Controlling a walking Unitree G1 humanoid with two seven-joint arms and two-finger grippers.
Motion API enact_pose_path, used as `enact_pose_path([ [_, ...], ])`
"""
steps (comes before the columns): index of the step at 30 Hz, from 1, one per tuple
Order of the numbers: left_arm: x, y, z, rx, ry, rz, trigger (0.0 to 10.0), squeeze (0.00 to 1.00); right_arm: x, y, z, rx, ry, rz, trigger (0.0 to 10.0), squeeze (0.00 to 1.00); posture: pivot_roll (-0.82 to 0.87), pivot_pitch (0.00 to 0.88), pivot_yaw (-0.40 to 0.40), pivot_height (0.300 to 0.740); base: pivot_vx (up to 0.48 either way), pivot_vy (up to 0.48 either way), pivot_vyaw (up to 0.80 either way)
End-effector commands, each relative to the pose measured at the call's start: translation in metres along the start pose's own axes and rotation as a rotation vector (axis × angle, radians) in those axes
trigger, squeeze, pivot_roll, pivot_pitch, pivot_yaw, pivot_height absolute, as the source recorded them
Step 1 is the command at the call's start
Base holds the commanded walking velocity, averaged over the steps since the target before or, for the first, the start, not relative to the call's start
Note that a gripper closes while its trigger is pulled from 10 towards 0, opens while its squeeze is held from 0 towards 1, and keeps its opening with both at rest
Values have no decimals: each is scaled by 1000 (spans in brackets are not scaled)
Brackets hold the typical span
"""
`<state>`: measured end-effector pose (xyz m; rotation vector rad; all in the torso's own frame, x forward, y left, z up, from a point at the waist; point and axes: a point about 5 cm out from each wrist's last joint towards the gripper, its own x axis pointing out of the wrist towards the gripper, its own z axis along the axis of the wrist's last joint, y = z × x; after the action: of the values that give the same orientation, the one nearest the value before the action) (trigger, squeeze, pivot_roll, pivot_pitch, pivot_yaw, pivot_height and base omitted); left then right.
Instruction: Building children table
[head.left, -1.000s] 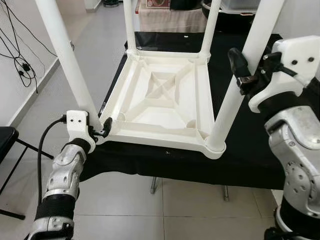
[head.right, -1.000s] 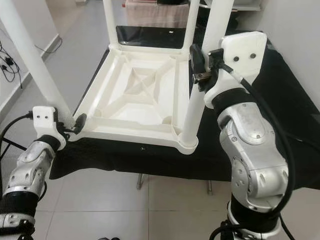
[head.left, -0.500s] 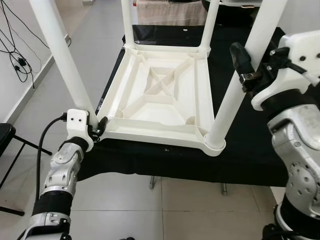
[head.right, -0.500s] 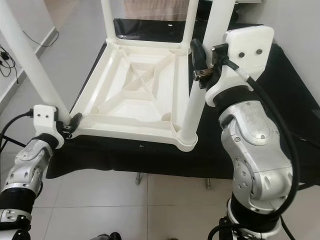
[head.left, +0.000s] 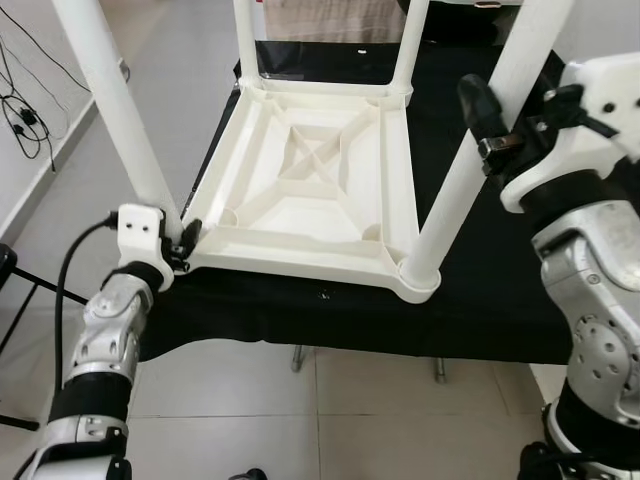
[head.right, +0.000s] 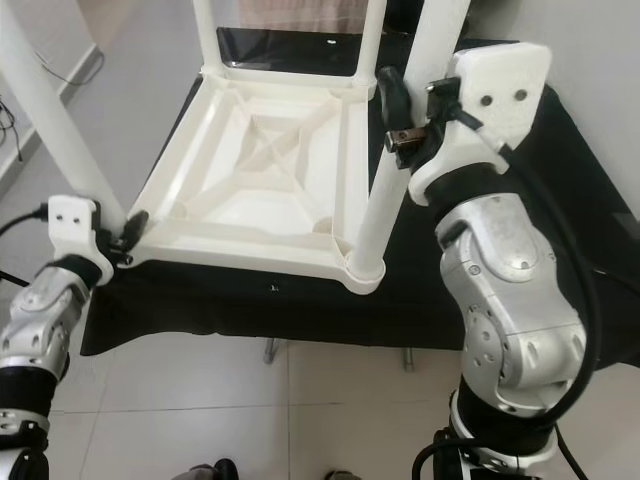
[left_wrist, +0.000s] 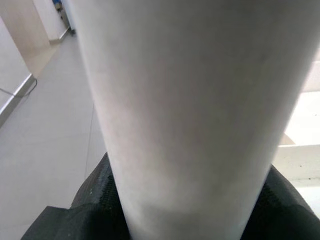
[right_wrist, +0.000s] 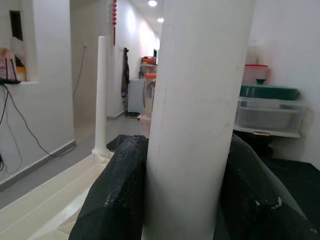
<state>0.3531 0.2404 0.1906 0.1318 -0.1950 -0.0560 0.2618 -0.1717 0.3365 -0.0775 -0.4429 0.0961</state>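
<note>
White children table (head.left: 310, 195) upside down at black worktop (head.left: 480, 300) front edge. Left tool (head.left: 180, 243) clamps near-left leg (head.left: 115, 110) base, right tool (head.right: 405, 125) grips near-right leg (head.left: 470, 165) midway, legs already in sockets.

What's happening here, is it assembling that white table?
A white plastic children's table lies upside down on a black-covered bench, all four legs fitted and pointing up. The left gripper is clamped around the base of the near left leg at the table's corner. The right gripper grips the near right leg partway up its length.
</note>
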Motion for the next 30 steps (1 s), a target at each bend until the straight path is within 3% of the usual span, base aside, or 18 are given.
enact_pose_path([
  [1,5,29,48,88,-157,89,0,0,-1,-24,-34,2,183,-130,10000,0,-94,206,-13,740,0,0,0],
  [4,14,35,84,131,-254,80,0,0,-5,-41,-53,19,258,-219,10000,0,-82,203,-10,740,0,0,0],
  [5,14,35,84,131,-254,80,0,0,-5,-41,-53,19,258,-219,10000,0,-82,203,-10,740,0,0,0],
  [7,24,37,127,182,-360,46,0,0,-14,-52,-82,41,385,-307,10000,0,-75,196,-6,740,0,0,0],
  [10,31,34,158,228,-424,2,0,0,-21,-53,-103,93,481,-363,10000,0,-52,186,2,740,0,0,0],
  [11,31,34,158,228,-424,2,0,0,-21,-53,-103,93,481,-363,10000,0,-52,186,2,740,0,0,0],
  [13,41,27,203,288,-507,-67,0,0,-25,-35,-129,229,577,-372,10000,0,-36,179,12,740,0,0,0],
  [16,46,21,236,326,-560,-108,0,0,-24,-17,-143,302,637,-360,10000,0,-22,172,24,740,0,0,0],
  [18,49,11,267,360,-606,-157,0,0,-22,3,-157,408,690,-355,10000,0,-7,164,36,740,0,0,0],
  [19,49,11,267,360,-606,-157,0,0,-22,3,-157,408,690,-355,10000,0,-7,164,36,740,0,0,0],
  [20,51,4,282,385,-626,-181,0,0,-20,14,-166,467,723,-364,10000,0,8,158,47,740,0,0,0],
  [23,51,2,287,397,-631,-187,0,0,-20,17,-169,482,736,-372,10000,0,8,158,47,740,0,0,0],
  [24,54,-8,309,443,-647,-220,0,0,-15,44,-185,582,827,-371,10000,0,34,147,69,740,0,0,0],
  [25,54,-8,309,443,-647,-220,0,0,-15,44,-185,582,827,-371,10000,0,34,147,69,740,0,0,0],
  [29,58,-28,324,522,-639,-291,0,0,-13,83,-201,719,929,-364,10000,0,51,140,85,740,0,0,0],
  [30,58,-28,324,522,-639,-291,0,0,-13,83,-201,719,929,-364,10000,0,51,140,85,740,0,0,0],
])
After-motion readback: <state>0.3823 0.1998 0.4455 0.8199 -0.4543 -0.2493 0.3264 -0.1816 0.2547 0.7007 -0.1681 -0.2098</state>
